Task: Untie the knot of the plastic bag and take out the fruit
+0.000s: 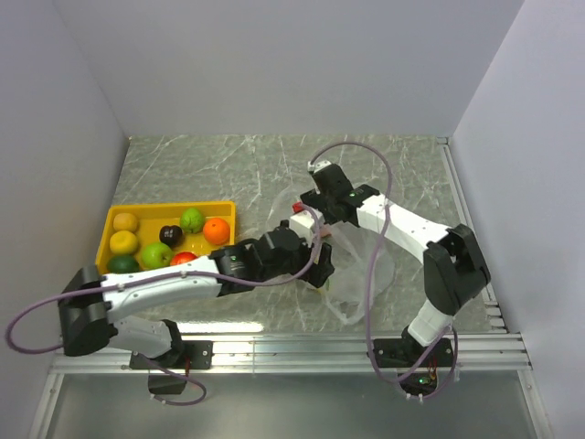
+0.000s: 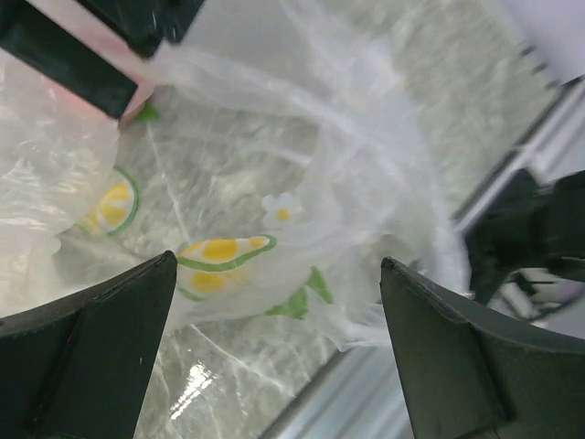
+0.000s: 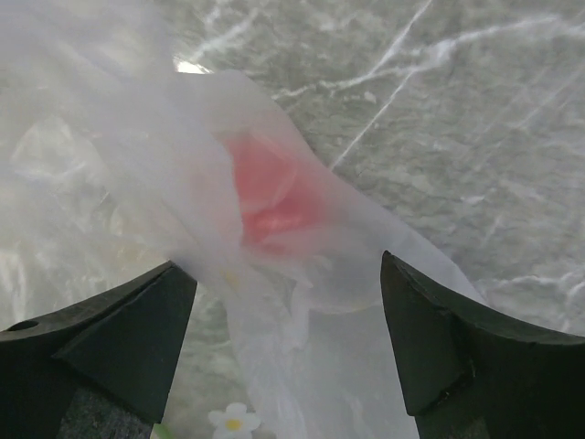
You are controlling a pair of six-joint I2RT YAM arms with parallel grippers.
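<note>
The knot cannot be picked out among the crumpled folds of the plastic bag (image 1: 366,274). The bag lies on the desk (image 1: 228,165) to the right of the yellow tray (image 1: 164,208), apart from it, and is so clear that its outline is hard to trace from above. One pink fruit (image 3: 274,197) sits inside the bag, blurred behind the film. The right pincer (image 3: 283,270) stands wide open with that fruit just past its tips, and I cannot tell whether either finger touches it. The left pincer (image 2: 277,270) is also spread wide and grips nothing, facing a part of the bag printed with lemon slices (image 2: 219,251) and a small white flower (image 2: 281,208). From above, both pincers are at the side of the bag nearest the tray, their tips partly hidden by the arms. The tray holds eight round fruits: two light green fruits (image 1: 192,219), one orange fruit (image 1: 217,230), one dark purple fruit (image 1: 170,235), one red fruit (image 1: 186,259) half hidden by the left arm, two yellow fruits (image 1: 124,241) and one dark green fruit (image 1: 123,263). The desk has a grey-green marbled top, with plain white walls (image 1: 274,64) on three sides and a metal rail (image 1: 320,346) along its near edge, closer to the arm bases than the tray
</note>
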